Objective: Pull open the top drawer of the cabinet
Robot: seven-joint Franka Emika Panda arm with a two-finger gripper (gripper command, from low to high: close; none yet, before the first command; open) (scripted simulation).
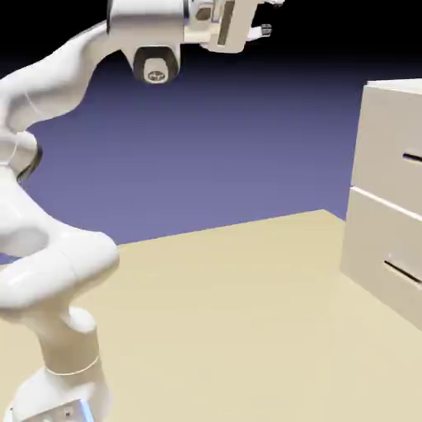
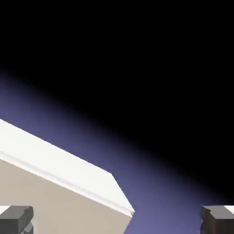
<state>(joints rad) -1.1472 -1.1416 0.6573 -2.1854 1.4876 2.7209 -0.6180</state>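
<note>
Closest in the hand view, the gripper (image 2: pixel 117 220) stood spread and empty, above and well apart from the top drawer (image 1: pixel 381 136) at the exterior view's right, the approach apparently in hand and next calling for lowering towards its dark handle (image 1: pixel 413 157)

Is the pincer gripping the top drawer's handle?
No, the pincer stands open, well away from the handle.
</note>
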